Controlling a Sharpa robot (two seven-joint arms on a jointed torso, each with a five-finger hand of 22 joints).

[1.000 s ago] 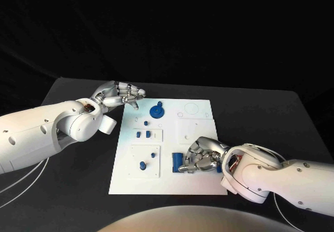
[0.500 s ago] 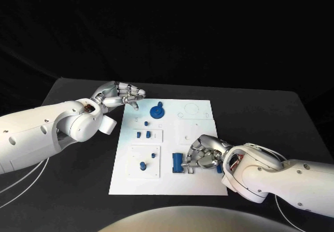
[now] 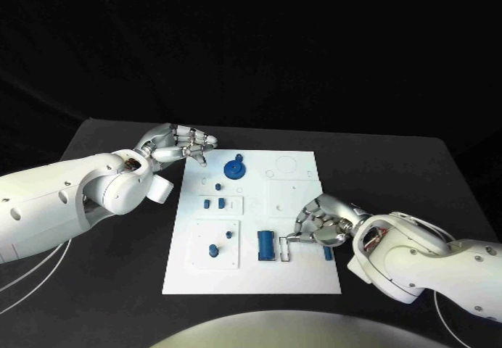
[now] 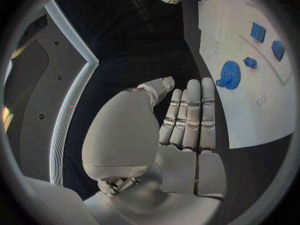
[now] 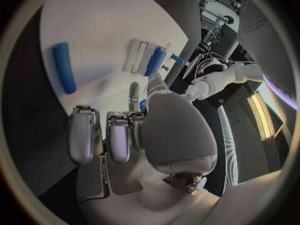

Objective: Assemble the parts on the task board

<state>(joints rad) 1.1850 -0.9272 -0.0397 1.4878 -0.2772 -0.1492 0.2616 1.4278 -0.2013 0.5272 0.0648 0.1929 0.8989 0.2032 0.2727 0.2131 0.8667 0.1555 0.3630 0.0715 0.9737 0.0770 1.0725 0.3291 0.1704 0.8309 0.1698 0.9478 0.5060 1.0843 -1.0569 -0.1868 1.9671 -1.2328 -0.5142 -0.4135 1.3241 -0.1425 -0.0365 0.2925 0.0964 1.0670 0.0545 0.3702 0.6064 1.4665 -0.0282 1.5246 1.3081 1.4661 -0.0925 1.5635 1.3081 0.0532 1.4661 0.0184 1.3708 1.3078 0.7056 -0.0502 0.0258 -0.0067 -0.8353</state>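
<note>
The white rectangular task board (image 3: 298,275) lies at frame centre. The right hand (image 3: 322,226), at lower right, is empty beside the blue plastic cylinder (image 3: 268,245). The left hand (image 3: 178,143), at upper left, is curled in on nothing. The blue plastic gear (image 3: 236,168) looks light, rigid and smooth; grasp it at the rim.

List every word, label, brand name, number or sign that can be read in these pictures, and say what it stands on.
None can be read.
Task board: outlines and recesses, no lettering visible.
Blue gear and blue cylinder: plain, unmarked.
Left hand and right hand: no brand or number visible.
Black table: plain.
</note>
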